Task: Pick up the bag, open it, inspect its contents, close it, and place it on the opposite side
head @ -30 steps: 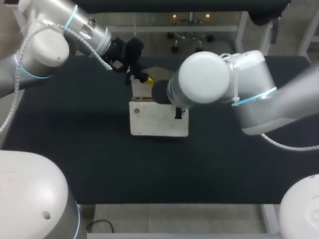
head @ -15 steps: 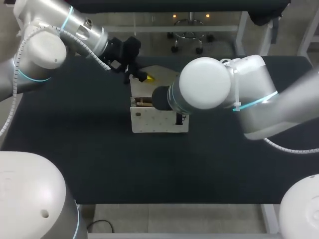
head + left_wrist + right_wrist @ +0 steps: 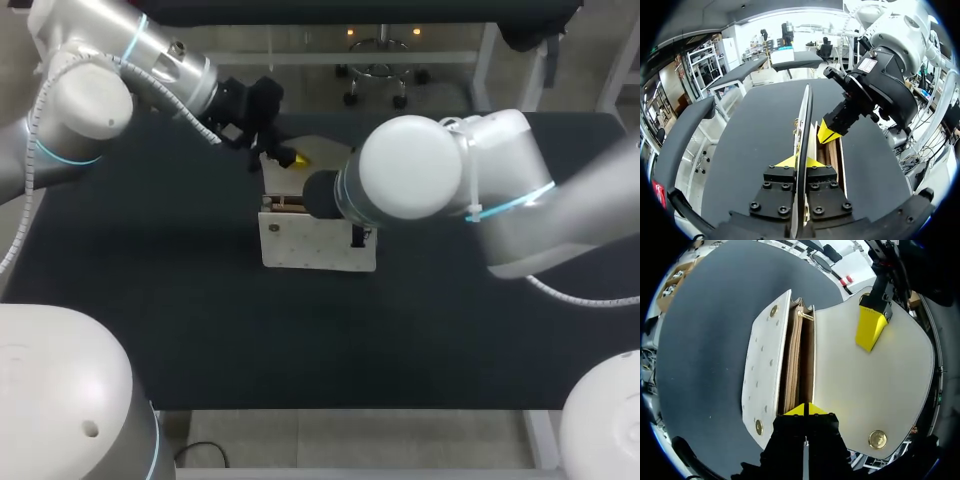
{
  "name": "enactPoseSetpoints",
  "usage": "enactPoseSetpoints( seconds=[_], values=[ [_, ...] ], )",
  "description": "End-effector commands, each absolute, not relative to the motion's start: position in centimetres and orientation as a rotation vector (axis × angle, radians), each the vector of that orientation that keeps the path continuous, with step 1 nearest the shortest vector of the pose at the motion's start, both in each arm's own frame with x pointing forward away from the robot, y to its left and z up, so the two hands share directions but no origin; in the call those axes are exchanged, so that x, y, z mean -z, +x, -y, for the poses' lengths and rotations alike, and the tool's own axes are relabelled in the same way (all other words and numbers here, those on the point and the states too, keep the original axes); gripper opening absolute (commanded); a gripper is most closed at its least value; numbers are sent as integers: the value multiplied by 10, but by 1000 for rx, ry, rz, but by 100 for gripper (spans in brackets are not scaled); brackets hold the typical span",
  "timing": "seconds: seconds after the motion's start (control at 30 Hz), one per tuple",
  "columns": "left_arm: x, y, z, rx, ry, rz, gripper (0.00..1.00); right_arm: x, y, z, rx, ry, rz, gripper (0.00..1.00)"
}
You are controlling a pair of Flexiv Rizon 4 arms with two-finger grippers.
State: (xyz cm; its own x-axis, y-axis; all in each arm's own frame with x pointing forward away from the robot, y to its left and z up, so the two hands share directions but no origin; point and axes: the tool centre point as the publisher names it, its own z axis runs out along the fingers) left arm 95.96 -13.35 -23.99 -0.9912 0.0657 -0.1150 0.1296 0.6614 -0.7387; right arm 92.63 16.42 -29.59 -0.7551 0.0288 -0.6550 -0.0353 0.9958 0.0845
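Left wrist view: left gripper (image 3: 799, 162) is narrow, both yellow tips clamped on the flap (image 3: 804, 112) of the bag (image 3: 315, 243). The flap shows edge-on, upright between the fingers, running straight ahead of them. The right gripper (image 3: 829, 133) is just beside the flap and ahead of the left gripper, its yellow tips down at the bag's open mouth.

Right wrist view: the right gripper's tips are drawn together to a thin gap and pinch a wall at one end of the mouth. Directly ahead of the tips lie the tan inner compartments (image 3: 796, 365), open. On one side of them is the white front panel (image 3: 761, 375), with small holes and gold studs at two corners. On the other side is the flap's pale inner face, spread wide, with a gold snap (image 3: 877, 439) near its edge. One yellow finger of the left gripper lies on that inner face, well apart from the right gripper.

Head view: the bag is near the middle of the table (image 3: 150, 280), slightly toward the far edge, front panel facing the near edge. The flap is raised off the mouth toward the far edge, with the left gripper on its far-left part. The left arm enters from the far left corner. The right arm enters from the right edge, and its wrist covers the bag's right part and most of its own gripper. Cannot tell whether the bag's base rests on the table.
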Motion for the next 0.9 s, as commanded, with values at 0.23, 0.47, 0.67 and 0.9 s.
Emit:
enactPoseSetpoints(
  seconds=[0.23, 0.47, 0.67, 0.9],
  values=[
    [238, 961, 132, 1261, 137, -2782, 0, 307, 930, -170, -101, -16, -2433, 0],
    [239, 965, 129, 1299, 99, -2774, 0, 317, 924, -167, -86, -36, -2464, 0],
    [237, 961, 132, 1312, 115, -2774, 0, 320, 925, -165, -84, -38, -2500, 0],
    [239, 960, 132, 1394, 98, -2784, 0, 327, 929, -166, -72, -37, -2543, 0]
  ],
)
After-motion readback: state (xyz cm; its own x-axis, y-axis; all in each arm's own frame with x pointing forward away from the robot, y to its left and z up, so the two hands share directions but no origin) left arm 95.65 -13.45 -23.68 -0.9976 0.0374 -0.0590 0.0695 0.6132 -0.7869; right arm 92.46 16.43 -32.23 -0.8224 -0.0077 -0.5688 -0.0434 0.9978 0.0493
